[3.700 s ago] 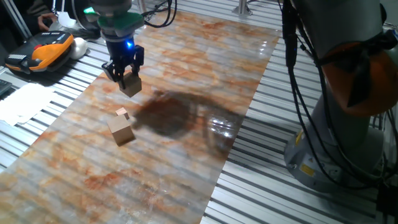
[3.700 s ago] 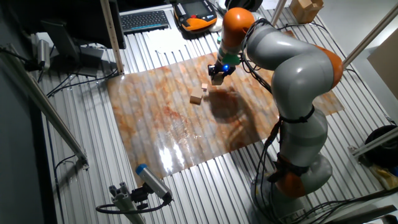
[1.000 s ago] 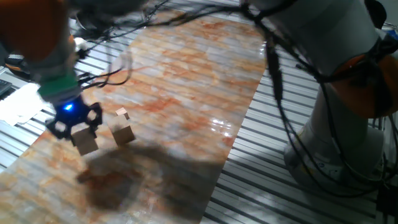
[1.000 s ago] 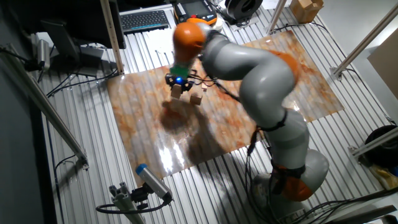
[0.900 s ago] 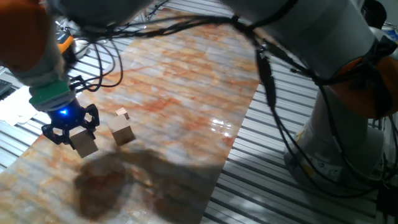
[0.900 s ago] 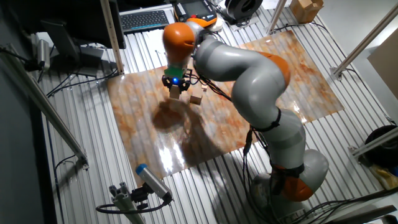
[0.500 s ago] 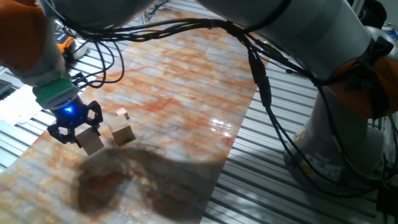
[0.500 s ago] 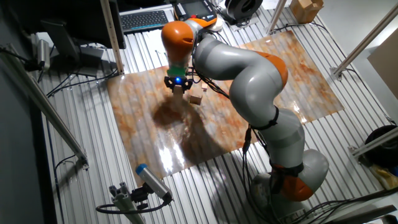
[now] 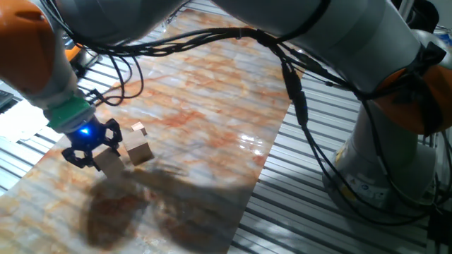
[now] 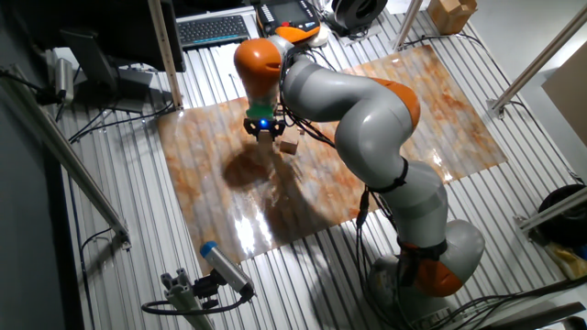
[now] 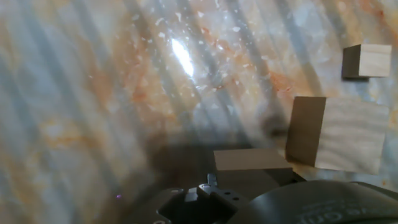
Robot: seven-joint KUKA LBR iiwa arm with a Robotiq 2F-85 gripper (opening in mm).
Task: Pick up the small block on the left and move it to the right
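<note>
The small block [image 9: 109, 161] sits pinched between my fingers, low over the table [image 9: 212, 85]; I cannot tell whether its underside touches the surface. My hand [image 9: 92, 149] is clamped on its two opposite sides. Just beside my hand stands the taller block [image 9: 139, 149], close to my load but apart from it. The tiny block [image 9: 138, 129] lies just beyond the taller one, farther from my hand.

gripper [image 9: 92, 149] carried small block [image 9: 109, 161] across table, now lower, beside bigger block [image 9: 138, 149]
</note>
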